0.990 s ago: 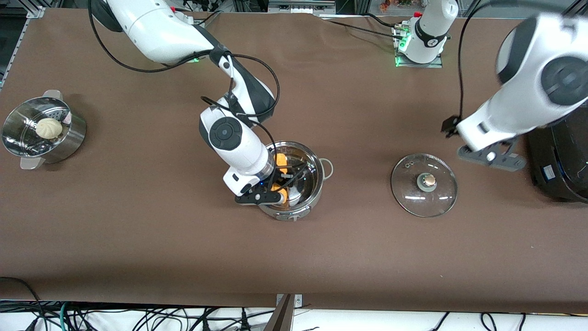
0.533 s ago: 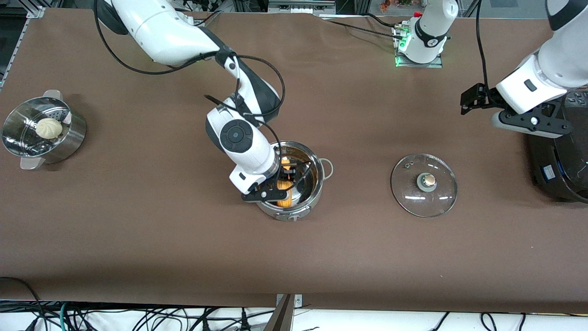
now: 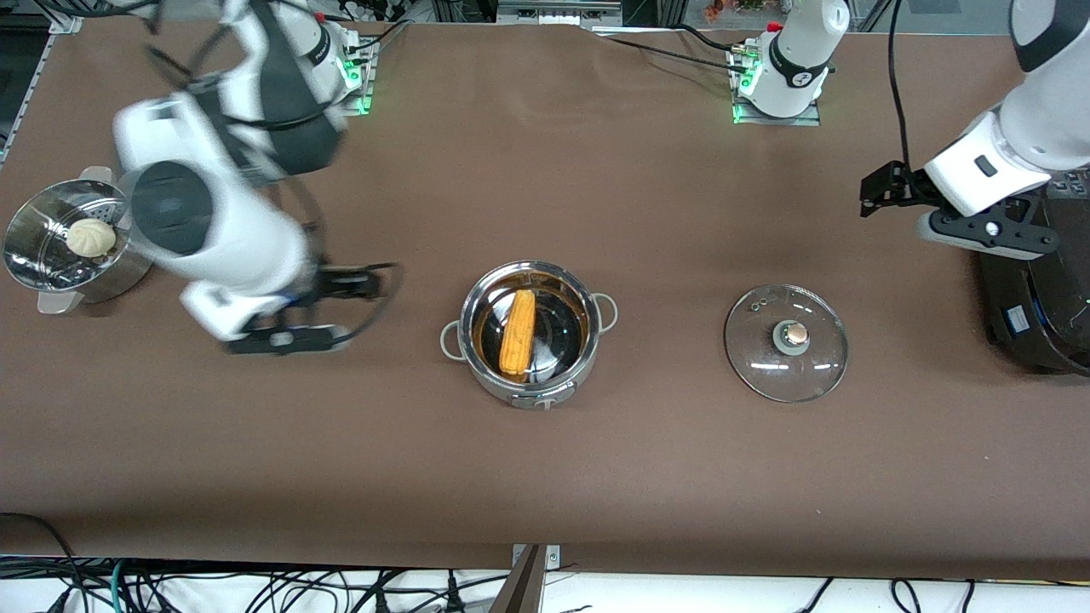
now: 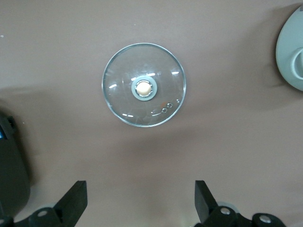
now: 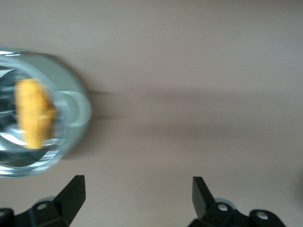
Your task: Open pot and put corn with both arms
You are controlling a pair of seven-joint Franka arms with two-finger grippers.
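The steel pot (image 3: 530, 387) stands uncovered at mid-table. The yellow-orange corn (image 3: 518, 332) lies inside it, free of any gripper. The glass lid (image 3: 809, 366) with its copper-coloured knob (image 3: 795, 334) lies flat on the table beside the pot, toward the left arm's end. My right gripper (image 3: 370, 294) is open and empty, over bare table between the pot and the steamer. Its wrist view shows the pot (image 5: 78, 109) and the corn (image 5: 33, 113) off to one side. My left gripper (image 3: 879, 189) is open and empty, high by the rice cooker. The lid (image 4: 144, 111) lies ahead of it.
A perforated steel steamer basket (image 3: 34, 223) holding a pale bun (image 3: 91, 237) stands at the right arm's end. A big black rice cooker (image 3: 1035, 289) stands at the left arm's end and shows dark in the left wrist view (image 4: 9, 165).
My right gripper has let go of the corn in the pot and swung away toward the steamer. My left arm drew back toward the rice cooker, then held nearly still.
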